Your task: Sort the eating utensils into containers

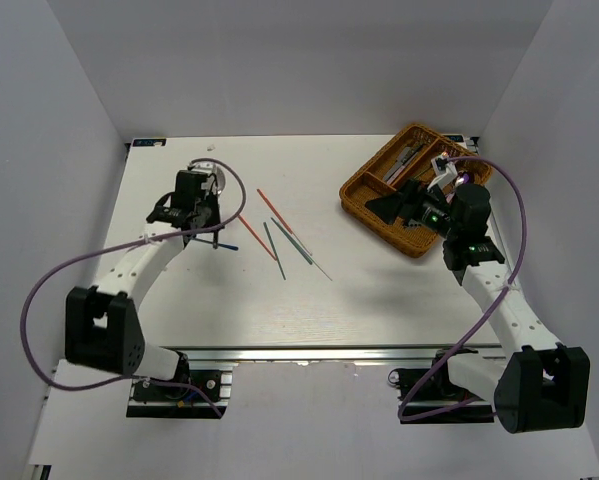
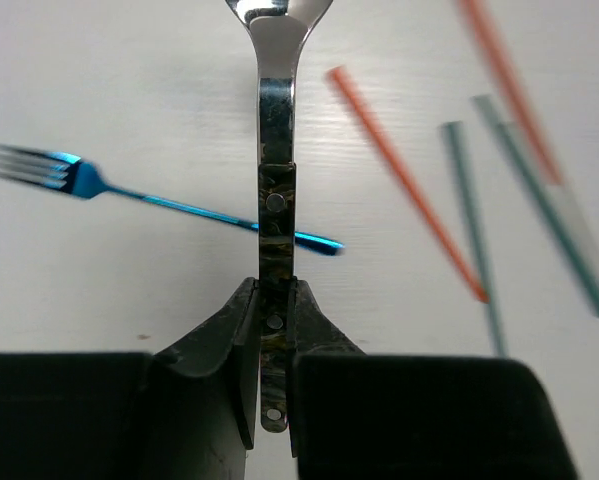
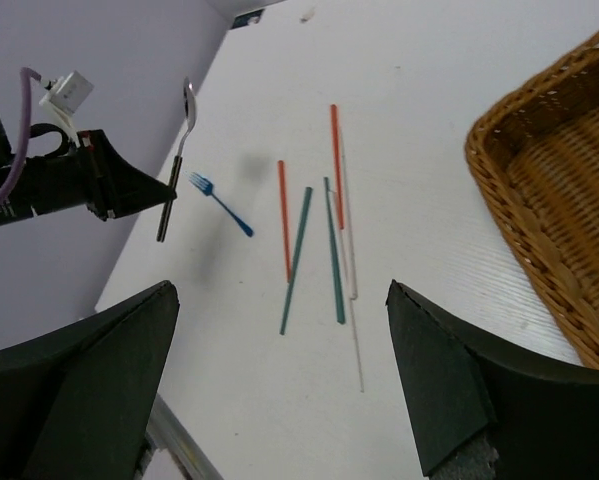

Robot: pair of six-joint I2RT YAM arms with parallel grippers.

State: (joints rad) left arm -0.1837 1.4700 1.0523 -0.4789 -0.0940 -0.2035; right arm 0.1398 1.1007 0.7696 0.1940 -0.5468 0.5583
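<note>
While the left gripper (image 2: pixel 276 330), clamped on the spoon (image 2: pixel 276 150), holds it above the surface (image 1: pixel 379 300) at upper left, the carry to the wicker tray (image 1: pixel 364 195) at upper right, near the wide-open, empty right gripper (image 1: pixel 389 207), probably comes next.

White arms (image 1: pixel 144 262), black joints (image 1: pixel 99 330), apparently purple cables (image 1: pixel 26 318).

Left claw (image 1: pixel 211 212) holding spoon (image 1: pixel 212 180), chopsticks (image 1: pixel 279 235) mid-table, right claw (image 1: pixel 399 205) above wicker tray (image 1: pixel 359 200)
</note>
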